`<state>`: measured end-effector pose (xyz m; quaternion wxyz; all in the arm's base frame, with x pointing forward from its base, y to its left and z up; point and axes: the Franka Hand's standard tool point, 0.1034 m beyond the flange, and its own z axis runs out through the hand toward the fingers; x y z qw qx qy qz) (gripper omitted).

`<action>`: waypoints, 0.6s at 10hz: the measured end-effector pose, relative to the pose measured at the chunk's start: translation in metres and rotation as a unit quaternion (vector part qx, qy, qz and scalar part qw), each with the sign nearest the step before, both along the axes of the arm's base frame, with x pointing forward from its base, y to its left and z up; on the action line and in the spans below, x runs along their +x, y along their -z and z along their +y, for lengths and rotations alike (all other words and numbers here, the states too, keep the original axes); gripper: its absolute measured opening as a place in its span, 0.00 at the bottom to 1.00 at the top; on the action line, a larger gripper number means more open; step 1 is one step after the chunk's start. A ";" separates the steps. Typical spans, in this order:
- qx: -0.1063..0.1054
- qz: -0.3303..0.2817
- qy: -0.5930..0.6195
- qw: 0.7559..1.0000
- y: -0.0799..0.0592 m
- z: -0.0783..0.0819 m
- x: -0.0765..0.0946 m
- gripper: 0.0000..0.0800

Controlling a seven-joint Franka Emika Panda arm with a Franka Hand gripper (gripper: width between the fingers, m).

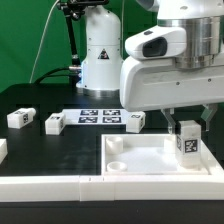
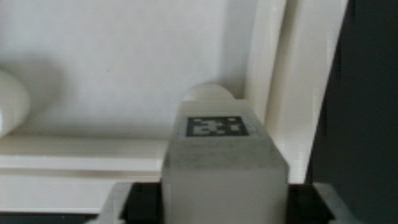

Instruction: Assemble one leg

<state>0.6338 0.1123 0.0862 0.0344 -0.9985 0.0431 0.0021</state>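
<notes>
My gripper (image 1: 187,127) is shut on a leg (image 1: 187,141), a small white block with a black-and-white tag, and holds it upright over the near right corner of the white square piece (image 1: 150,152). In the wrist view the leg (image 2: 222,155) fills the middle between the dark fingers (image 2: 143,202), its tip at a rounded corner hole of the square piece (image 2: 125,80). Three more legs lie on the black table: one (image 1: 17,118) at the exterior view's left, a second (image 1: 54,123) beside it, and a third (image 1: 134,120) near the middle.
The marker board (image 1: 98,117) lies flat behind the square piece. Long white rails (image 1: 60,186) run along the front edge. The white robot base (image 1: 98,55) stands at the back. A round hole (image 1: 118,165) shows in the square piece's near corner.
</notes>
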 end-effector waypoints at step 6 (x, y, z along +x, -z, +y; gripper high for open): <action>0.023 0.024 0.371 0.928 0.001 0.002 0.002 0.36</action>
